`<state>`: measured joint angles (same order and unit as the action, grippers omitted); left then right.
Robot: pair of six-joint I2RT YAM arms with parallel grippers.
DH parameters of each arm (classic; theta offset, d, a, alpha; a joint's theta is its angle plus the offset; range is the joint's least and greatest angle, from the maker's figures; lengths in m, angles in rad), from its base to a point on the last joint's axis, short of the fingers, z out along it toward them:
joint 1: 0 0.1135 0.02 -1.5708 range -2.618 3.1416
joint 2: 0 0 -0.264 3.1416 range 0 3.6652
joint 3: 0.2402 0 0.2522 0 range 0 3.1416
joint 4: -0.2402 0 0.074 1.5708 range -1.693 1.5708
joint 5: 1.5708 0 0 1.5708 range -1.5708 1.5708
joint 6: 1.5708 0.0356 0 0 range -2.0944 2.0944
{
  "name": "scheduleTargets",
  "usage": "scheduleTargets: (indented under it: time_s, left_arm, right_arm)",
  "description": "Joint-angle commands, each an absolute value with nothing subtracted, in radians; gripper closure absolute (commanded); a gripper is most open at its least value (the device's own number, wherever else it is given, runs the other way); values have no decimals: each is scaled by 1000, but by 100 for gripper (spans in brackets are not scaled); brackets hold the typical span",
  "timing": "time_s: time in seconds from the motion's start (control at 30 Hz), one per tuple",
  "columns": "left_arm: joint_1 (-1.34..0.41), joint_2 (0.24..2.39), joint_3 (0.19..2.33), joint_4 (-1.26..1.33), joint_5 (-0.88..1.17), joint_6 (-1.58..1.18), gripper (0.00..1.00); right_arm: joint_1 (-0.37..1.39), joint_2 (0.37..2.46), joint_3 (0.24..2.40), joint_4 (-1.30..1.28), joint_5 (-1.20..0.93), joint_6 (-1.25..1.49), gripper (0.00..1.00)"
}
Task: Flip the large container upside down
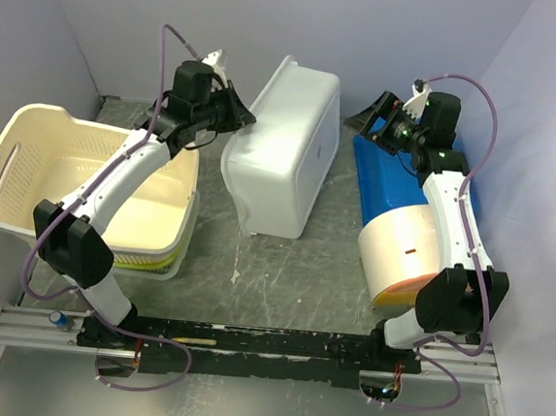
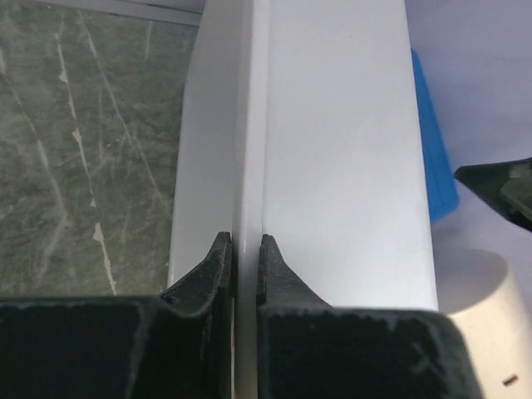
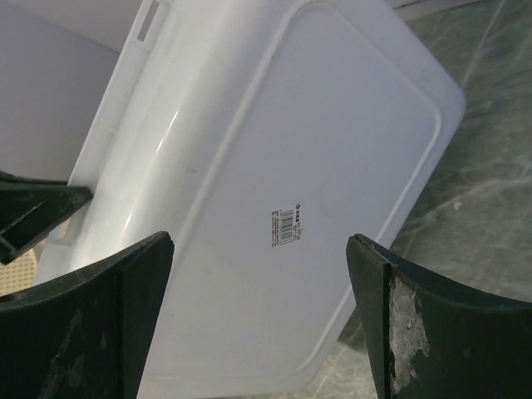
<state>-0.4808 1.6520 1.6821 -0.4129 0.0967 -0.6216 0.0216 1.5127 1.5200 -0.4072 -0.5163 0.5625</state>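
Note:
The large container [image 1: 283,150] is a white smooth-walled tub tipped onto its long side in mid-table. Its base with a small sticker [image 3: 287,227] faces right. It fills the left wrist view [image 2: 349,150] and the right wrist view [image 3: 316,166], where a cut-out handle [image 3: 148,21] shows at the top. My left gripper [image 1: 245,118] is shut on the tub's rim [image 2: 246,241], one finger on each side of the edge. My right gripper [image 1: 364,113] is open and empty [image 3: 259,241], facing the tub's base and apart from it.
A cream perforated basket [image 1: 58,164] stands upright at the left, nested in a smaller white basket [image 1: 171,257]. A blue tub [image 1: 387,184] lies at the right under my right arm, with a cream round container [image 1: 405,253] at its near end. Walls close in on both sides.

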Motion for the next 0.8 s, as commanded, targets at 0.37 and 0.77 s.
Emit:
scheduleTargets:
  time_s: [0.37,0.77]
  left_arm:
    - [-296,1804,1667,-214,520,-852,88]
    - [-296,1784,1721,-395,305,-661,10]
  right_arm:
    - [6,1430,1448,-353,-518,627,13]
    - [6,1442,1372,-491,-380,515,8]
